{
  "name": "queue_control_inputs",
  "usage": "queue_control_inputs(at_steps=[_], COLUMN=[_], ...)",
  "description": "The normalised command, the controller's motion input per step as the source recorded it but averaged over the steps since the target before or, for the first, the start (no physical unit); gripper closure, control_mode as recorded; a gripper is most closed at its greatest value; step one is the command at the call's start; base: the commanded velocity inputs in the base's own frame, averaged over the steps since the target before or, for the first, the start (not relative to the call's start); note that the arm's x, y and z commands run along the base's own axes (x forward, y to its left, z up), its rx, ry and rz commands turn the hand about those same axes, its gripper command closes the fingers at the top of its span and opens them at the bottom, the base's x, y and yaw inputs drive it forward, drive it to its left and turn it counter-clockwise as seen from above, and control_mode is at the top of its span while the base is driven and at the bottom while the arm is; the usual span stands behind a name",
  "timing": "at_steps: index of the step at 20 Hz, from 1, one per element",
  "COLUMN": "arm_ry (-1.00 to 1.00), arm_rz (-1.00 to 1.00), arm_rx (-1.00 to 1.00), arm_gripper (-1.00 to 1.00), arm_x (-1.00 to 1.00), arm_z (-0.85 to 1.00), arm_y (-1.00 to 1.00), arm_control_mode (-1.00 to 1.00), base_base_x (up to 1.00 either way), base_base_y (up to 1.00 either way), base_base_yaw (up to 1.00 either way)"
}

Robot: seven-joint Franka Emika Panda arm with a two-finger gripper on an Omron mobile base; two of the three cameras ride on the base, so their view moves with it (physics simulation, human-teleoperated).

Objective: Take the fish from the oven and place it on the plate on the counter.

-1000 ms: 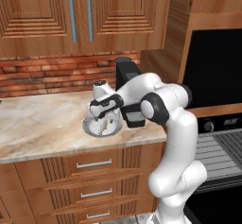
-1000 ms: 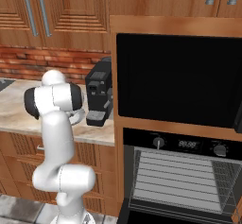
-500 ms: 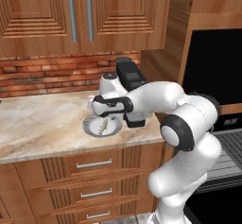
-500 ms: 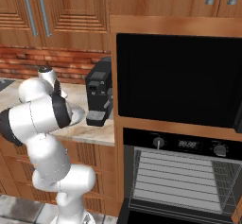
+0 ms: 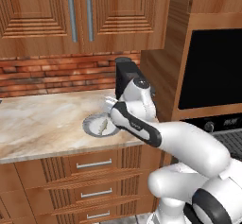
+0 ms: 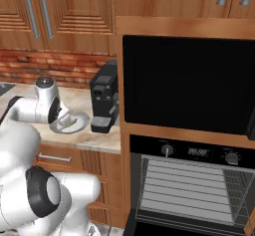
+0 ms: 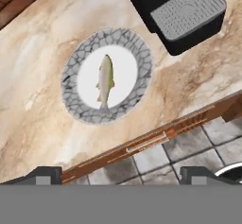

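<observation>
One fish [image 7: 105,81] lies flat in the white centre of the one plate [image 7: 71,100] – not held, judged already delivered, so the placing step looks done. The plate [image 5: 89,124] sits on the bench [image 5: 42,119] near its front edge, toward the right end, just beside the coffee machine [image 7: 189,10] whose drip tray is close to the plate rim but apart from it. The fish [image 5: 102,125] lies lengthwise inside the rim, nothing overhanging – a stable rest, low risk of sliding.

End effector [image 7: 120,173] is above the plate looking down, fingertips [image 7: 45,175] spread wide at the bottom of the hand view, nothing between them – empty.

Right of that: one oven [image 6: 189,180], door apparently down, grey wire racks showing with no fish on them, which fits the fish having come out.

Count – 1 fish, 1 plate, 1 coffee machine, 1 oven, three drawers [image 5: 94,164] below the bench front
</observation>
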Motion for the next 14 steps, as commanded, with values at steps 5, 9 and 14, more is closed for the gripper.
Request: queue_control_inputs(at_steps=[5, 9, 14], arm_ry=[-0.09, -0.07, -0.01], arm_rz=[0.00, 0.04, 0.11], arm_rx=[0.01, -0.01, -0.16], arm_gripper=[-1.00, -1.00, -1.00], arm_x=[-1.00, -1.00, -0.89], arm_z=[0.44, 0.45, 0.57], arm_y=[-0.35, -0.46, -0.52], arm_control_mode=[-1.00, -1.00, -1.00], base_base_x=[0.00, 0.00, 0.00], base_base_y=[0.00, 0.00, 0.00], base_base_yaw=[0.00, 0.00, 0.00])
